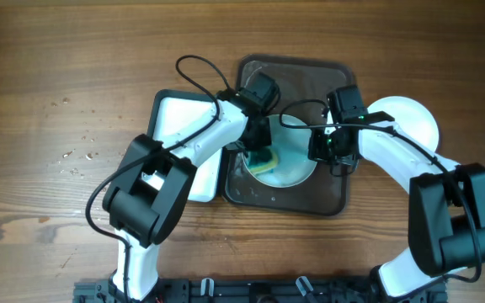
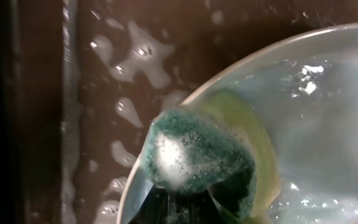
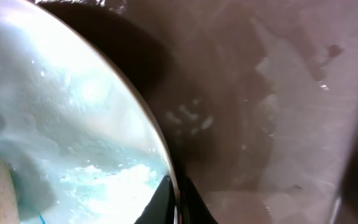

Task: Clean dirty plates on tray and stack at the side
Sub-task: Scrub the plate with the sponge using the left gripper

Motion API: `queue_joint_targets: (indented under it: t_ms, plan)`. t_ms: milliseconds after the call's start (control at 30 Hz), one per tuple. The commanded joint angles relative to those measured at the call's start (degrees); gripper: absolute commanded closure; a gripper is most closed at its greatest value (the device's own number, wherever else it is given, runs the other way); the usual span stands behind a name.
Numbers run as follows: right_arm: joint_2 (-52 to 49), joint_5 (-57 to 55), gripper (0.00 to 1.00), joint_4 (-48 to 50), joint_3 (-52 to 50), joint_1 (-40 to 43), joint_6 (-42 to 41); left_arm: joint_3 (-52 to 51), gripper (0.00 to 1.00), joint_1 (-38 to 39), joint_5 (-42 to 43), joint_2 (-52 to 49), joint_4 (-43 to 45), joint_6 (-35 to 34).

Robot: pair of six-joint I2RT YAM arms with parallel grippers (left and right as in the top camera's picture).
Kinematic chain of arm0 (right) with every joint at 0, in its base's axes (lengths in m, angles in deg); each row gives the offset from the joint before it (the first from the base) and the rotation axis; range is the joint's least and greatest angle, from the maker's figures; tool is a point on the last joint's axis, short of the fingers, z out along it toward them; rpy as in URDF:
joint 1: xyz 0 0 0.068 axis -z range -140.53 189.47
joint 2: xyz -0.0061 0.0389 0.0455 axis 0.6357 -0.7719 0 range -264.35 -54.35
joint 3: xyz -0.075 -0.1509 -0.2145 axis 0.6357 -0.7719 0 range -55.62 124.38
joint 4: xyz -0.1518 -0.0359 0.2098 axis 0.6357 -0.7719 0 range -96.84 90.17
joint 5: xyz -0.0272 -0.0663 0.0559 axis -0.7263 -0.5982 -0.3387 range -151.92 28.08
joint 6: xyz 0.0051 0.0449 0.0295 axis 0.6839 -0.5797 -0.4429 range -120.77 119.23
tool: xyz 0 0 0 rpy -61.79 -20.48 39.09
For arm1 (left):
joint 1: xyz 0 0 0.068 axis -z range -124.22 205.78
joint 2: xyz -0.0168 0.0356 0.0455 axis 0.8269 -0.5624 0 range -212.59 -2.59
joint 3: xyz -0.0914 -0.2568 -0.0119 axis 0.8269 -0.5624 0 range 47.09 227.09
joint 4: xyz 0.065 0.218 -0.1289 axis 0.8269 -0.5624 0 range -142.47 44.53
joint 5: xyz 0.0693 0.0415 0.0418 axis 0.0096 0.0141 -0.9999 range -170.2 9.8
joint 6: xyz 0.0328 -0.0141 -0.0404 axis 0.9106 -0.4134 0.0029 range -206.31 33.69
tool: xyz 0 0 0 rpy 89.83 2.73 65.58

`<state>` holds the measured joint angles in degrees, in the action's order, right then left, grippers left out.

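A white plate (image 1: pixel 293 156) with blue-teal smears lies in the dark tray (image 1: pixel 327 198). My left gripper (image 1: pixel 262 151) is shut on a green and yellow sponge (image 1: pixel 264 160) that presses on the plate's left part; foam shows on the sponge (image 2: pixel 197 155) over the plate (image 2: pixel 316 112) in the left wrist view. My right gripper (image 1: pixel 322 150) is shut on the plate's right rim (image 3: pixel 174 186), with the smeared plate surface (image 3: pixel 61 124) to its left. A clean white plate (image 1: pixel 411 122) lies on the wood table right of the tray, partly under my right arm.
A white-lined tub (image 1: pixel 179 118) stands left of the tray, mostly under my left arm. The tray floor is wet, with drops (image 2: pixel 142 56) in the left wrist view and a wet film (image 3: pixel 278 124) in the right wrist view. White crumbs (image 1: pixel 78 156) lie at the far left.
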<state>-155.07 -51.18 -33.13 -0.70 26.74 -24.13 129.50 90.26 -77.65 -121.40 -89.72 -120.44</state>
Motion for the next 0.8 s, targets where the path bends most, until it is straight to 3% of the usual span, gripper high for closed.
queue_joint_targets:
  t_ms: [0, 100, 200, 467, 633, 767]
  plan:
    - [-2.62, -5.84, 0.96, -1.29, -0.92, 0.81, -0.96, -3.76, 0.96, -3.19, -8.15, -4.85, 1.49, 2.71]
    - [-2.62, -5.84, 0.96, -1.31, -0.92, 0.81, -0.98, -3.76, 0.96, -2.29, 14.56, -4.87, 9.46, 3.91]
    - [-2.62, -5.84, 0.96, -1.44, -0.92, 0.81, -1.01, -3.78, 0.96, 0.11, 25.24, -4.98, 17.49, 3.80]
    - [-2.62, -5.84, 0.96, -1.88, -0.92, 0.81, -1.01, -3.76, 0.96, 8.15, 26.73, -4.98, 23.34, 3.65]
    - [-2.62, -5.84, 0.96, -1.95, -0.92, 0.81, -1.01, -3.76, 0.96, 6.54, 29.73, -4.96, 17.75, 7.02]
    - [-2.62, -5.81, 0.96, -2.14, -0.92, 0.81, -1.01, -3.76, 0.96, 2.78, 21.22, -4.96, 10.16, 11.10]
